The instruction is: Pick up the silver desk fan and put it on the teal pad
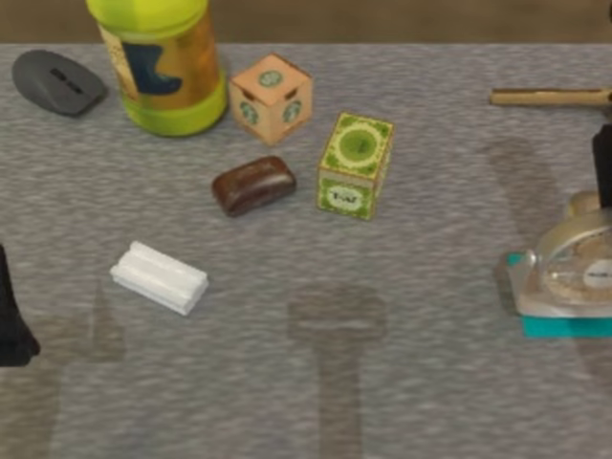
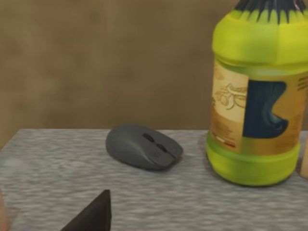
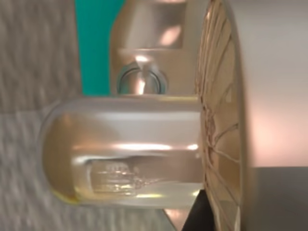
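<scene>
The silver desk fan (image 1: pixel 574 273) stands at the table's right edge on the teal pad (image 1: pixel 564 328), which shows beneath its base. My right gripper (image 1: pixel 600 196) reaches down onto the fan from the far side. In the right wrist view the chrome motor hub (image 3: pixel 134 149) and disc head fill the picture, one dark fingertip (image 3: pixel 199 216) lies against the hub, and the teal pad (image 3: pixel 96 43) shows behind. My left gripper (image 1: pixel 14 330) is parked at the table's left edge, with one dark finger (image 2: pixel 94 216) in its wrist view and nothing near it.
A yellow-green bottle (image 1: pixel 163 62) and grey mouse (image 1: pixel 57 81) stand at the back left. An orange box (image 1: pixel 271 96), green box (image 1: pixel 356 164), brown soap bar (image 1: pixel 253 185) and white block (image 1: pixel 160 277) lie mid-table. A wooden stick (image 1: pixel 550 97) lies back right.
</scene>
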